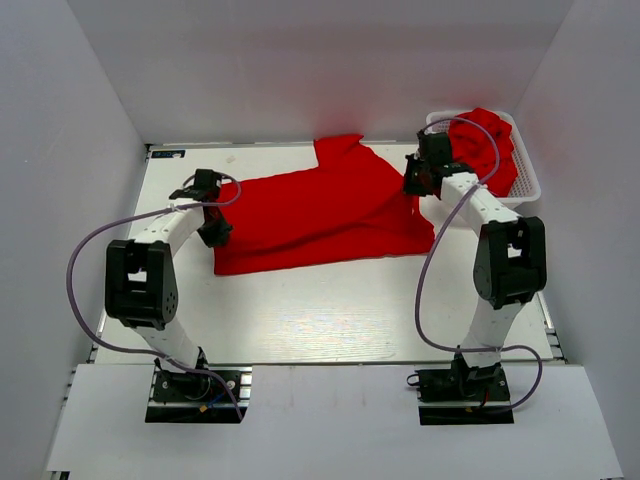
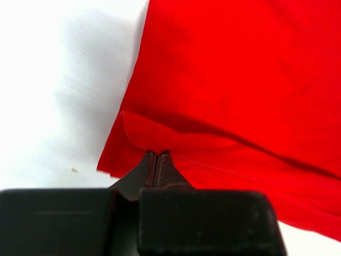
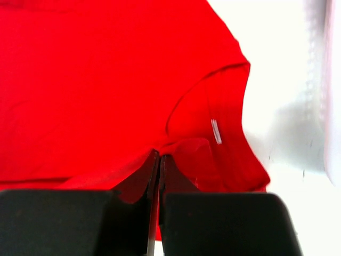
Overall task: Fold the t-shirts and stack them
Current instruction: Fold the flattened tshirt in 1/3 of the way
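A red t-shirt (image 1: 320, 210) lies spread across the middle of the table, one sleeve pointing to the back. My left gripper (image 1: 214, 232) is shut on the shirt's left edge, pinching a fold of cloth (image 2: 157, 152). My right gripper (image 1: 416, 186) is shut on the shirt's right side near the collar (image 3: 159, 153); a white label (image 3: 216, 131) shows inside the neck. More red t-shirts (image 1: 487, 145) are heaped in a white basket (image 1: 527, 180) at the back right.
White walls close in the table on three sides. The basket stands close behind my right arm. Bare white tabletop (image 1: 320, 310) lies in front of the shirt.
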`<state>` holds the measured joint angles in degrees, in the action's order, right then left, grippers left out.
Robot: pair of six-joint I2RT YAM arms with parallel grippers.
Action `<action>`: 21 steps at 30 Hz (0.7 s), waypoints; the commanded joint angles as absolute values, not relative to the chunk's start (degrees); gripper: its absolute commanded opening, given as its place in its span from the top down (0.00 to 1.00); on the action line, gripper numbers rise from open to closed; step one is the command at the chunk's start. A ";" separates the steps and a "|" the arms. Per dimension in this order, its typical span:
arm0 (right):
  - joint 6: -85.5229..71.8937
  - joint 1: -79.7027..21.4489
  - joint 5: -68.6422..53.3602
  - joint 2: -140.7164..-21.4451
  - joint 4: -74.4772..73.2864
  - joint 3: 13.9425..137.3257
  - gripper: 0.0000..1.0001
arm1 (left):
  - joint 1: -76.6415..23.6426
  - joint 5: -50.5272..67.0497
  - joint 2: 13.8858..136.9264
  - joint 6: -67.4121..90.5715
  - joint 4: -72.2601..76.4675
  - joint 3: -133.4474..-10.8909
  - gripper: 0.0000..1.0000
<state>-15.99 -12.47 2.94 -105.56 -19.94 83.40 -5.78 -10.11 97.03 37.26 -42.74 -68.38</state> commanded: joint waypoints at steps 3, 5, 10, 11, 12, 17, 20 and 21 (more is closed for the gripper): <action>-14.59 -11.51 0.53 -110.81 -18.46 89.29 1.00 | -4.14 -8.18 99.40 36.83 -37.28 -70.75 1.00; -14.50 -11.51 -2.01 -113.63 -18.11 92.80 1.00 | -3.52 -7.47 102.02 36.83 -35.24 -72.59 0.88; -14.68 -10.99 -3.60 -121.54 -21.52 104.92 0.52 | -2.81 -11.41 105.91 37.44 -41.65 -83.12 0.06; -14.50 -10.81 -3.69 -121.99 -22.06 108.16 0.40 | -2.12 -12.56 105.91 37.96 -43.23 -84.10 0.00; -14.07 -10.98 -3.95 -121.73 -22.41 108.72 0.35 | -1.59 -13.87 105.39 37.97 -43.94 -84.89 0.00; -12.83 -10.99 -4.57 -113.04 -19.69 98.74 0.10 | -1.58 -12.85 95.22 39.64 -41.85 -80.53 0.00; -13.36 -11.07 -3.78 -106.01 -17.23 87.65 0.10 | -2.10 -6.70 91.15 37.18 -34.38 -73.76 0.00; -13.27 -11.07 -3.87 -102.43 -16.53 81.97 0.10 | -2.63 -5.90 89.66 34.92 -31.93 -71.83 0.00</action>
